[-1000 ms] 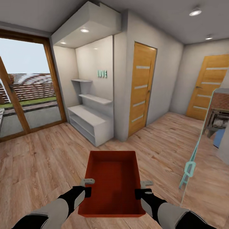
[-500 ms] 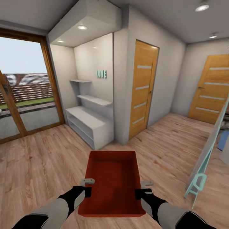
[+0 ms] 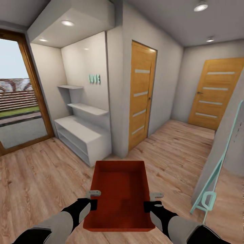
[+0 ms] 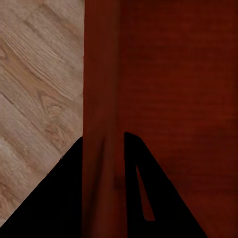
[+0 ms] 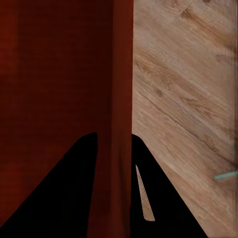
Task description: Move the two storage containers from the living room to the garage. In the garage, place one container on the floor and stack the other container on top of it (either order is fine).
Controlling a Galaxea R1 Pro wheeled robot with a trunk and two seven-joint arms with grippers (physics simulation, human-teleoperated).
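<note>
Container [image 3: 118, 193] faces white shelving [image 3: 83, 135], doors [image 3: 140, 95] beyond.

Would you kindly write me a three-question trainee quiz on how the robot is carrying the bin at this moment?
1. True or false: the storage container rests on the wood floor.
2. What does the left gripper clamp? A) the bin's side wall B) a door handle C) a shelf
3. Fill in: the right gripper grips the container's ___ wall.

Key:
1. False; both grippers hold it above the planks.
2. A; the left wrist view shows fingers astride the wall.
3. Right side.
</note>
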